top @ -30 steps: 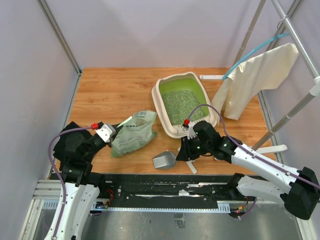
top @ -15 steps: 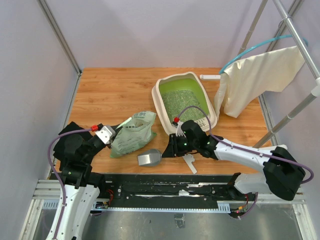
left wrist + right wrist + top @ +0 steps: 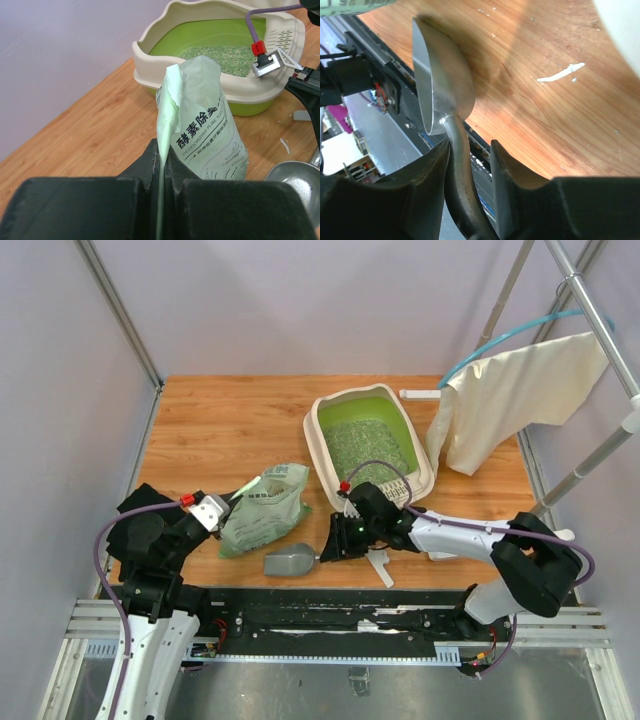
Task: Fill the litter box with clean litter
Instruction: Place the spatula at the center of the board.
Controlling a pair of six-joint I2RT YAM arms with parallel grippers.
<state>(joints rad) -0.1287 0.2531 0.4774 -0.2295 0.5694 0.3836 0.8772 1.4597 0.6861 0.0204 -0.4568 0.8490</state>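
Note:
The cream-white litter box (image 3: 312, 440) with a green inside stands at the back middle and holds a layer of pale green-grey litter (image 3: 365, 445). It also shows in the left wrist view (image 3: 150, 45), with its litter (image 3: 220, 52). My left gripper (image 3: 222, 510) is shut on the thin top edge of the light green printed bag (image 3: 262, 505), which leans on the table. The bag's edge (image 3: 170, 100) runs between my left gripper's (image 3: 162, 155) fingers. My right gripper (image 3: 325, 552) is opening around the handle of the silver metal scoop (image 3: 288, 562) low near the table's front edge, just right of the bag. In the right wrist view the scoop (image 3: 442, 85) looks empty in that gripper (image 3: 470, 150).
A cream cloth (image 3: 510, 390) hangs from a metal rack at the right. A white plastic piece (image 3: 380, 565) lies on the wood near the front edge. A white bar (image 3: 420, 394) lies behind the box. The black rail (image 3: 300, 605) runs along the front.
My right gripper has moved left along the front edge with the scoop, toward the bag. The left gripper and the bag have barely moved.

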